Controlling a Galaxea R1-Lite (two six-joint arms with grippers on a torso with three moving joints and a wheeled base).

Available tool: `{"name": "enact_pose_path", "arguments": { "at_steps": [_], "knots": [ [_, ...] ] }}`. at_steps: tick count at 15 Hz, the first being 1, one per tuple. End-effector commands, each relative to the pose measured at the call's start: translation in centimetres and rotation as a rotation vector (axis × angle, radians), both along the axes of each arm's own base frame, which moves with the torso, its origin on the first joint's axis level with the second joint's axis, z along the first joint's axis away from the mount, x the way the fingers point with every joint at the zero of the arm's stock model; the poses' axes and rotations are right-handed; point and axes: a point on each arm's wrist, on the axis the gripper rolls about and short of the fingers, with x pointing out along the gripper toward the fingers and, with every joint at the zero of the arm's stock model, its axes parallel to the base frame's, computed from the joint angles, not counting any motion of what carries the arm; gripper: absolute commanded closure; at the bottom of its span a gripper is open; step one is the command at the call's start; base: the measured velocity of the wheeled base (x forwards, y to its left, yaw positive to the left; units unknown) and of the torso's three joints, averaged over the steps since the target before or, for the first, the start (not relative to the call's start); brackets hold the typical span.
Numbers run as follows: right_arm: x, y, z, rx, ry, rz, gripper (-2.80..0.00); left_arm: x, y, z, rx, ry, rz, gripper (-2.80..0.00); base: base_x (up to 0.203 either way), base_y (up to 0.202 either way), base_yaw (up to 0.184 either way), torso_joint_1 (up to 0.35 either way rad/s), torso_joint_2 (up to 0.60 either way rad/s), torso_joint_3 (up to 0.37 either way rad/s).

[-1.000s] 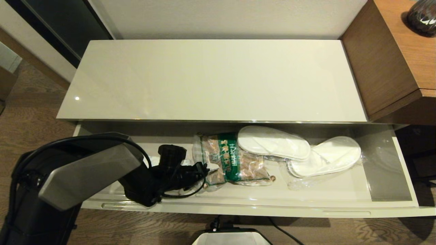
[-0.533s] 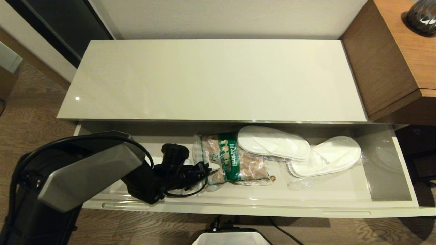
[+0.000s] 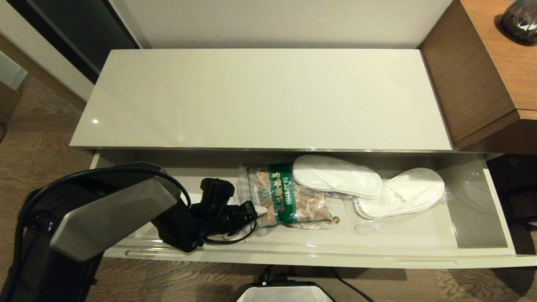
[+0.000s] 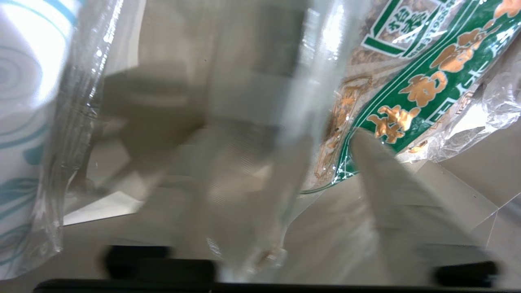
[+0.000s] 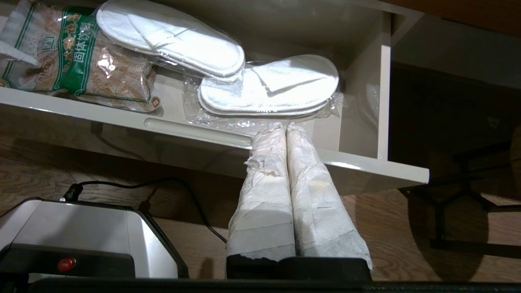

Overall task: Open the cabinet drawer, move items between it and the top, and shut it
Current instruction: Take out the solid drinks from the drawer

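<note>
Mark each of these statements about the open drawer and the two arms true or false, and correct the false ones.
1. The cabinet drawer is pulled open. True.
2. The snack bag lies on the top. False: it lies inside the drawer, left of the slippers.
3. The left gripper reaches into the drawer at the snack bag's left edge. True.
4. The right gripper has its jaws wide apart. False: its jaws are pressed together, outside the drawer's front.
5. The tissue pack sits on the wooden unit. False: it shows beside the snack bag in the left wrist view.
</note>
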Motion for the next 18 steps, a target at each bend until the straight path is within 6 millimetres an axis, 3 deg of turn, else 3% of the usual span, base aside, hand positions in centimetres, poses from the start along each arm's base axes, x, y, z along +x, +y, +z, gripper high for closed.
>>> {"name": "enact_pose_path", "arguments": {
  "at_steps": [1, 5, 11, 16, 18],
  "knots": [
    [-0.2, 0.0, -0.1, -0.002, -0.021, 0.001, 0.0, 0.1, 0.0, 0.0, -0.008, -0.003, 0.001, 0.0, 0.0, 0.0, 0.0, 0.0, 0.0, 0.0],
    [-0.2, 0.0, -0.1, -0.002, -0.021, 0.001, 0.0, 0.0, 0.1, 1.0, -0.019, -0.027, 0.004, 0.0, 0.0, 0.0, 0.0, 0.0, 0.0, 0.0],
    [-0.2, 0.0, -0.1, -0.002, -0.021, 0.001, 0.0, -0.8, 0.4, 5.2, -0.057, -0.102, 0.003, 0.0, 0.0, 0.0, 0.0, 0.0, 0.0, 0.0],
    [-0.2, 0.0, -0.1, -0.002, -0.021, 0.001, 0.0, -3.8, 1.7, 13.0, -0.094, -0.185, -0.009, 0.0, 0.0, 0.0, 0.0, 0.0, 0.0, 0.0],
    [-0.2, 0.0, -0.1, -0.002, -0.021, 0.001, 0.0, -5.4, 2.0, 15.0, -0.085, -0.177, -0.027, 0.0, 0.0, 0.0, 0.0, 0.0, 0.0, 0.0]
  ]
}}
